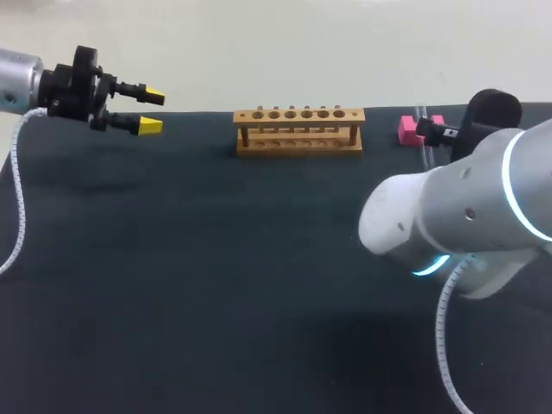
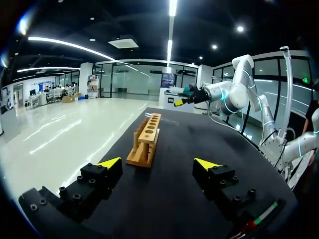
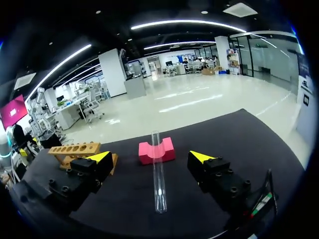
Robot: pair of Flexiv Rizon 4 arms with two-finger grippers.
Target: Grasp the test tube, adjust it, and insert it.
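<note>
Left gripper (image 1: 151,109) seen at far left, fingers spread, nothing held; judged parked clear of work. Rack (image 1: 298,129) stood mid-scene, holes up, apparently unfilled, ready for insertion. Further right, tube (image 3: 158,174) laid in groove of pink block (image 3: 156,151), far part propped there, probably so it can be pinched easily. Right gripper (image 3: 151,157) lined up on tube, fingers spread, tube between them, untouched; grasp not yet made.

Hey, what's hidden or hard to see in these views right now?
Right wrist view: the right gripper hides part of the rack.
Head view: the right arm covers the near end of the test tube and part of that gripper.
Left wrist view: the test tube is distant and hard to make out.
</note>
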